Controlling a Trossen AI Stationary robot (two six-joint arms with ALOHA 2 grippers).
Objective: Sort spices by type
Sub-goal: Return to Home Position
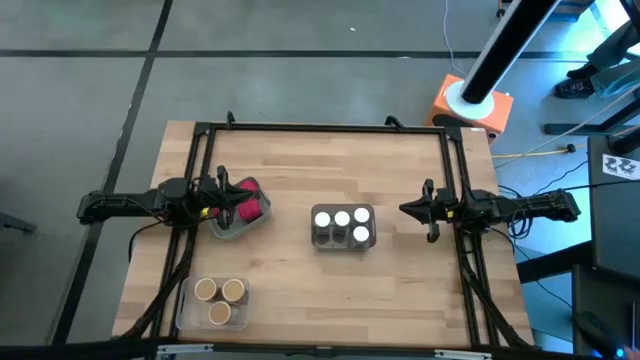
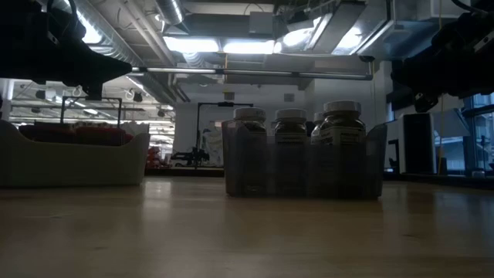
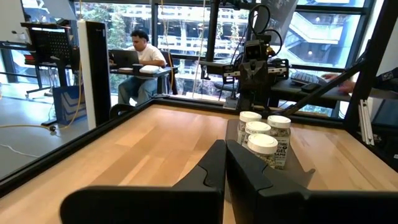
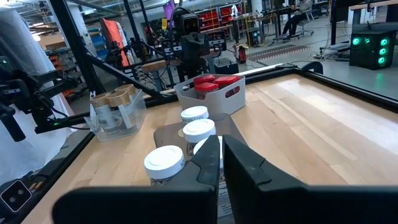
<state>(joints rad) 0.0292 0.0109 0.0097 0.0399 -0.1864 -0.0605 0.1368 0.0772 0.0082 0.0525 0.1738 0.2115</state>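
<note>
In the left wrist view the left claw (image 3: 225,163) fills the lower middle of the frame, its two dark fingers pressed together and holding nothing. The right claw (image 4: 221,152) looks the same in its own wrist view, fingers narrowed to a slit and empty.

In the high view, the left claw (image 1: 230,192) hangs at centre left, over the upper left edge of a gray bin (image 1: 226,231). The red-lidded containers (image 1: 250,208) lie in that bin, just right of and below the claw tip. The right claw (image 1: 408,209) sits at centre right and points left toward a dark bin (image 1: 335,244) in the middle of the bench (image 1: 300,160). That bin is apart from the claw tip and holds the white-lidded jars (image 1: 342,217), four lids showing. At lower left, a clear tray (image 1: 188,310) carries three tan-lidded jars (image 1: 220,313), well apart from both claws.
</note>
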